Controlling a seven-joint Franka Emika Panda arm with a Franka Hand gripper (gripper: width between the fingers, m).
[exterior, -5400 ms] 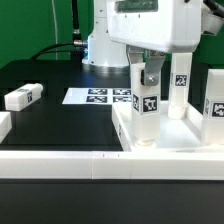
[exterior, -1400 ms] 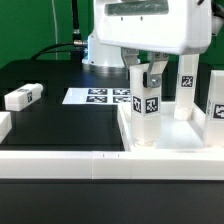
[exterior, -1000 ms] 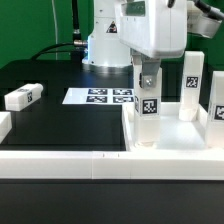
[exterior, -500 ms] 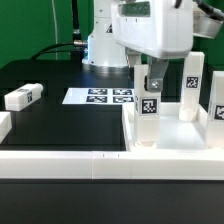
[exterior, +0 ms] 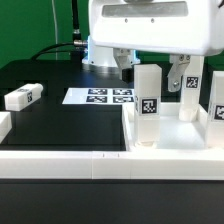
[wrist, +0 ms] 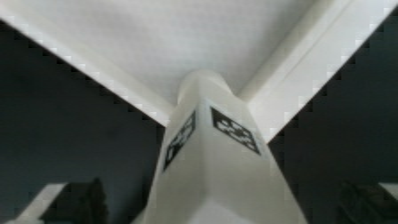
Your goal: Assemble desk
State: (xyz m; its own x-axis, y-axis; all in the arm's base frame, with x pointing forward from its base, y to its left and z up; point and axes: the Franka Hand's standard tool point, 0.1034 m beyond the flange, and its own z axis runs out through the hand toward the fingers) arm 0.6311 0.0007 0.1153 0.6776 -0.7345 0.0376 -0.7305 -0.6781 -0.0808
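The desk top (exterior: 176, 133) lies at the exterior view's right, a white tray with raised walls. A white tagged leg (exterior: 148, 102) stands upright in its near corner. My gripper (exterior: 150, 76) hangs over that leg, open, with one finger on each side and a gap to both. Two more legs (exterior: 190, 86) (exterior: 215, 100) stand upright farther right. In the wrist view the leg (wrist: 214, 150) rises toward the camera from the desk top (wrist: 178, 40), and the dark fingertips (wrist: 77, 200) stand clear of it on both sides.
A loose tagged leg (exterior: 22, 96) lies on the black table at the exterior view's left. The marker board (exterior: 100, 97) lies behind the middle. A long low white rail (exterior: 90, 163) runs along the front edge.
My jaws have opened and let go of the upright leg, which stays standing in the corner. The hand has turned over it and its fingers sit about as high as before.
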